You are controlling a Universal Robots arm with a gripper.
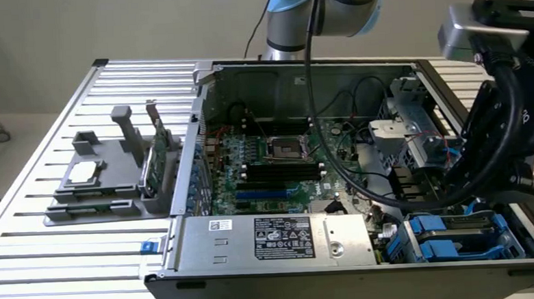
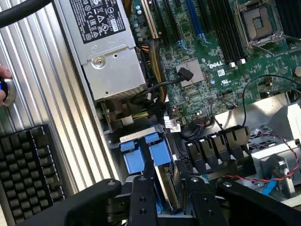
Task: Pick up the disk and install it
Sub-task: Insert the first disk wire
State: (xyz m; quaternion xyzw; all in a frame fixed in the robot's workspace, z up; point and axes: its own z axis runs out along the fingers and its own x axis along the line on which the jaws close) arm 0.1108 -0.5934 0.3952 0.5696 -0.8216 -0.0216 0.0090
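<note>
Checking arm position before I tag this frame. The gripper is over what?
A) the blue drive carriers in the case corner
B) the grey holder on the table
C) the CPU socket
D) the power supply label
A: the gripper sits right above the blue drive carriers in the case's near corner at the exterior view's right.

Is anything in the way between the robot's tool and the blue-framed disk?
No, nothing I can see. The tool hangs right over the disk, which sits in its blue frame in a corner of the computer case.
</note>
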